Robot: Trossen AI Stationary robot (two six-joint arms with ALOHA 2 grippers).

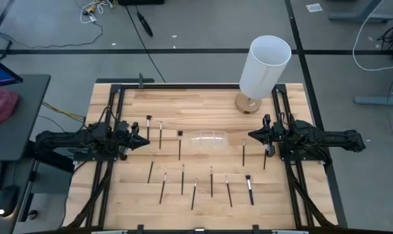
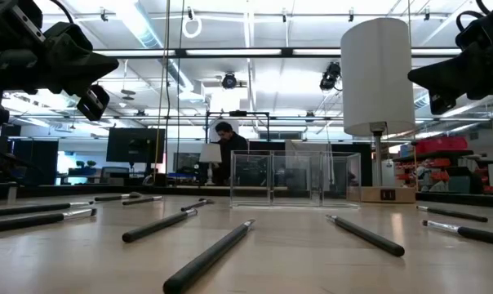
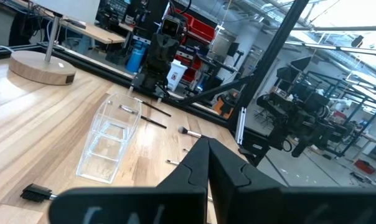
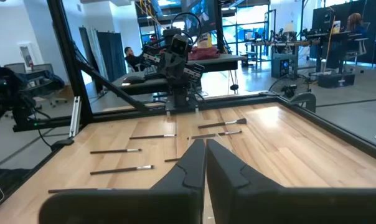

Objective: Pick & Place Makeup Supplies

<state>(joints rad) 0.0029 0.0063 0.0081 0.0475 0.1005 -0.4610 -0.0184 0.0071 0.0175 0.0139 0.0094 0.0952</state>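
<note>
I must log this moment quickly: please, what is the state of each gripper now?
Left gripper: shut, holding nothing, raised at the table's left side.
Right gripper: shut, holding nothing, raised at the table's right side.

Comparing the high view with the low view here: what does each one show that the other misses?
Only the high view shows both arms whole, left gripper and right gripper parked shut at the table's sides, and the brushes' full layout. Only the low view shows a person in the room behind. Both show the clear holder and white lamp.
</note>
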